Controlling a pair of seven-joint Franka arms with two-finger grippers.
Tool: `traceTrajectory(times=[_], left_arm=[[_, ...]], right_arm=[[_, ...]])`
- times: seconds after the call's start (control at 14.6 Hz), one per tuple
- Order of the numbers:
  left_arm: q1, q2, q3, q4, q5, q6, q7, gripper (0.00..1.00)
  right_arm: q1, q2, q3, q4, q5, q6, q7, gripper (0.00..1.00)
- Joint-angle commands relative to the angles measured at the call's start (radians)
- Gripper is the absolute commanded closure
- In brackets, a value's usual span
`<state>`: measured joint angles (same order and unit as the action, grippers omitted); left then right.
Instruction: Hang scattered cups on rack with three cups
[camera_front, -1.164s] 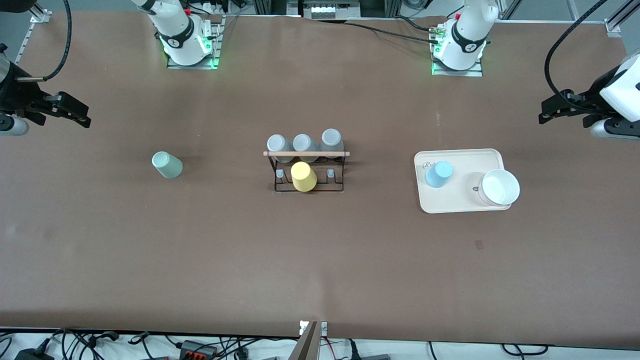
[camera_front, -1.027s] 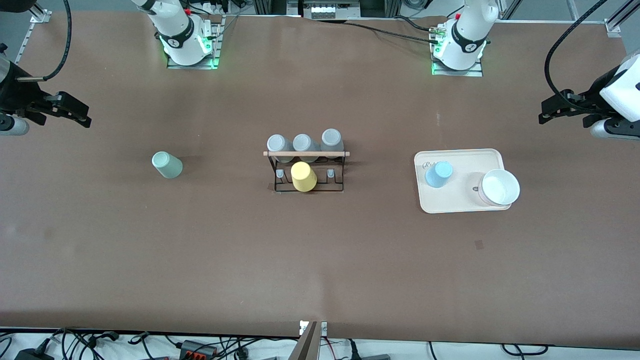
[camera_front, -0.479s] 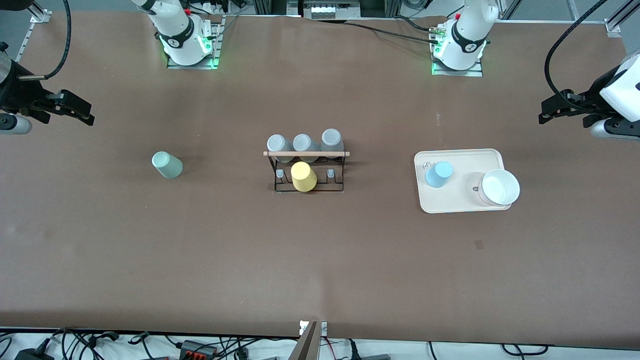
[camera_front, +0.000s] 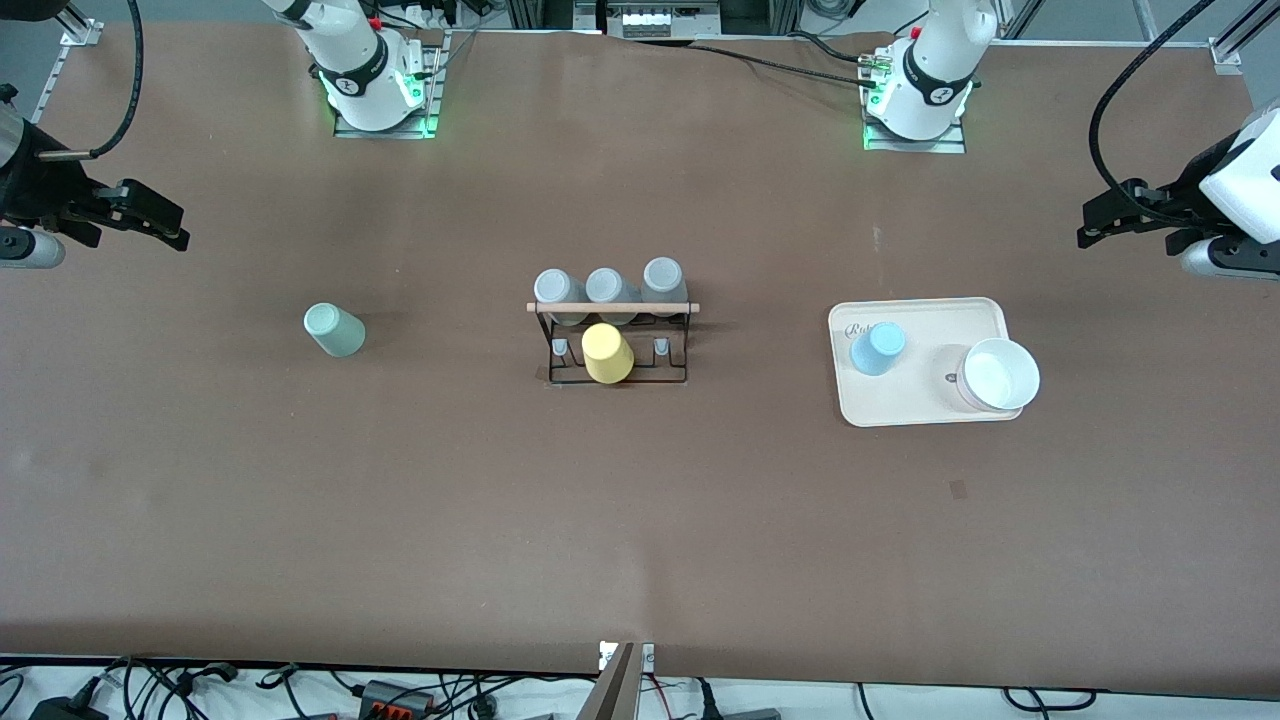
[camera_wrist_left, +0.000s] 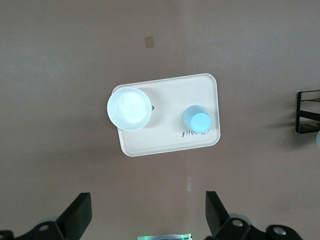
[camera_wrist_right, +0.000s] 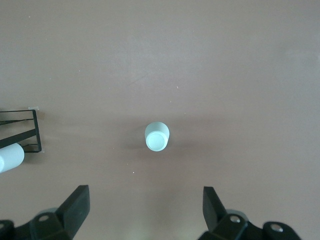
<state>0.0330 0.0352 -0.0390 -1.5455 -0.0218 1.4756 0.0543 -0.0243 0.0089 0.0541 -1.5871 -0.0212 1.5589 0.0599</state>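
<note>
A pale mint-green cup stands upside down on the bare table toward the right arm's end, and it also shows in the right wrist view. A light blue cup stands upside down on the cream tray. The black wire rack with its wooden rod is at the table's middle. It carries three grey cups and a yellow cup. My right gripper hangs open and empty over the table's right-arm end. My left gripper hangs open and empty over the left-arm end.
A white bowl sits on the tray beside the blue cup. Two short pegs on the rack's row nearer the front camera flank the yellow cup. A rack corner shows in each wrist view.
My right gripper has drifted slightly toward the table's middle. The left arm, the cups and the rack have not moved.
</note>
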Motion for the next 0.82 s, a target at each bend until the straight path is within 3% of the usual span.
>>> traceTrajectory(times=[0.0,0.75], left_arm=[[0.008,-0.005,-0.004,0.005,-0.015,-0.011,0.019,0.00],[0.007,-0.005,-0.004,0.005,-0.015,-0.011,0.009,0.00]], right_arm=[[0.000,0.006,0.006,0.024,-0.003,-0.020,-0.005,0.00],[0.007,0.002,0.007,0.021,-0.003,-0.014,0.057,0.00]])
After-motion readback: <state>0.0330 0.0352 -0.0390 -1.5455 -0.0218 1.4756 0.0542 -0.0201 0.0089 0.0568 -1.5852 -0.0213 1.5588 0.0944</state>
